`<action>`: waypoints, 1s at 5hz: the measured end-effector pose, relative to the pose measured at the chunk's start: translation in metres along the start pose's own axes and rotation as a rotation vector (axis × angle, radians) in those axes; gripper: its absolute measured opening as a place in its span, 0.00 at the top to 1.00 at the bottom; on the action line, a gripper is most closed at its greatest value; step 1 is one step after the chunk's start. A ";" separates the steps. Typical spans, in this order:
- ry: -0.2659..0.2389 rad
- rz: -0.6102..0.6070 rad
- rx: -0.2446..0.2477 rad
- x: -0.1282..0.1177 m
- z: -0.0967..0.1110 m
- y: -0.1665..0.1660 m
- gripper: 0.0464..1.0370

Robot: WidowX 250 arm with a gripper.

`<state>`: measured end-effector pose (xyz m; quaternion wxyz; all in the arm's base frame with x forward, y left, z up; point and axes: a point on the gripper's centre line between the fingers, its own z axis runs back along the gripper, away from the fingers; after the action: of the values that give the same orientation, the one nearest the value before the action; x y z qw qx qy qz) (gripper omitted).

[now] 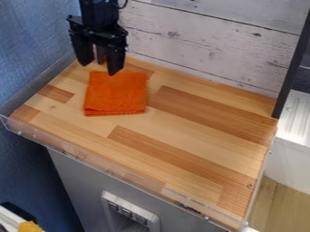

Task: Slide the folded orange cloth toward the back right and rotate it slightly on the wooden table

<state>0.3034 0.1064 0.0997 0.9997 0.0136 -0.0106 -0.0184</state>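
Orange cloth [116, 93] folded on wooden counter [200, 129]; gripper [98, 68] above far edge, jaws wide apart

Open counter [181, 129] beside cloth [115, 94], wall [205, 47] behind

The black gripper [99, 68] hangs, fingers apart, near the back edge of a folded orange cloth [115, 94] on a wooden table [187, 129].
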 end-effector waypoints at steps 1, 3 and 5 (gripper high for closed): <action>0.006 -0.011 -0.001 -0.010 0.003 -0.002 0.04; 0.027 0.004 -0.033 -0.023 0.006 -0.003 0.04; 0.035 0.020 -0.046 -0.024 0.008 -0.004 0.04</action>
<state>0.2795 0.1034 0.1074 0.9999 -0.0090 0.0072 -0.0086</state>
